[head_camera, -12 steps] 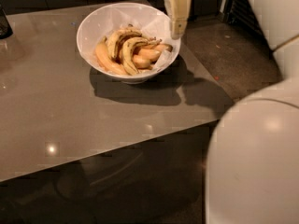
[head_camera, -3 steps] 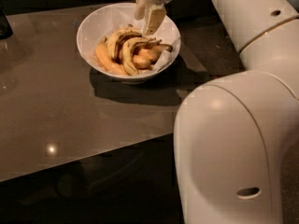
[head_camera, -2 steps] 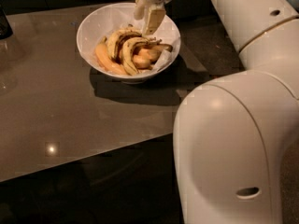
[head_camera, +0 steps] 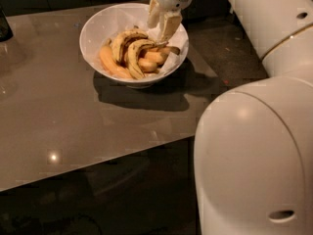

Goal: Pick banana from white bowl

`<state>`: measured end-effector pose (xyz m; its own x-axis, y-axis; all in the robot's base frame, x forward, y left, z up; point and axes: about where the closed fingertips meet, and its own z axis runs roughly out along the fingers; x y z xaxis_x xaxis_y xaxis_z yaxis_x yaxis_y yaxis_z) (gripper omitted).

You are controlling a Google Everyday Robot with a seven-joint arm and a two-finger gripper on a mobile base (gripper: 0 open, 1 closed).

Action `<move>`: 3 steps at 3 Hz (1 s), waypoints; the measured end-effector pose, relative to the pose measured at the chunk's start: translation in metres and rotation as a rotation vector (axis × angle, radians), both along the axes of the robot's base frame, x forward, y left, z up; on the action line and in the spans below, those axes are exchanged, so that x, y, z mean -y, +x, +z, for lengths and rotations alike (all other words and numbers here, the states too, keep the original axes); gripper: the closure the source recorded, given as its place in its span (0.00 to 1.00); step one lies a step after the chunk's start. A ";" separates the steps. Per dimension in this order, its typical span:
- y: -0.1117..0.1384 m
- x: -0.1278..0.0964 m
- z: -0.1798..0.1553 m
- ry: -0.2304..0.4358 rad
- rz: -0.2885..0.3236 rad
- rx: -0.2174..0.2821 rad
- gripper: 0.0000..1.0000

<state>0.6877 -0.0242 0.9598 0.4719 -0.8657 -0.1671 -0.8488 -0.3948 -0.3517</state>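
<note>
The white bowl [head_camera: 98,26] stands on the grey table and holds several bananas. The banana [head_camera: 132,57], slim, curved, pale yellow with a dark edge line, lies in the middle of the pile. A banana with a broad black streak [head_camera: 122,39] lies to its left, and plumper orange-yellow bananas [head_camera: 111,62] lie around them. My gripper [head_camera: 157,32] hangs over the bowl's back right part, fingers apart and pointing down, just above the right end of the pile. It holds nothing.
The table [head_camera: 58,121] ends at a front edge and at a right edge beside the bowl, with dark floor beyond. A dark object [head_camera: 4,26] stands at the table's far left. My white arm [head_camera: 254,146] fills the right foreground.
Since 4 s ago the gripper has moved left from the bowl's right rim to over the bananas. In the last second it has moved a little.
</note>
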 end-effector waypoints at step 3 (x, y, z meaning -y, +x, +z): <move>-0.021 0.032 -0.028 -0.093 0.124 0.009 0.35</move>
<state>0.6665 -0.0559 0.9314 0.5776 -0.8119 -0.0847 -0.7883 -0.5278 -0.3162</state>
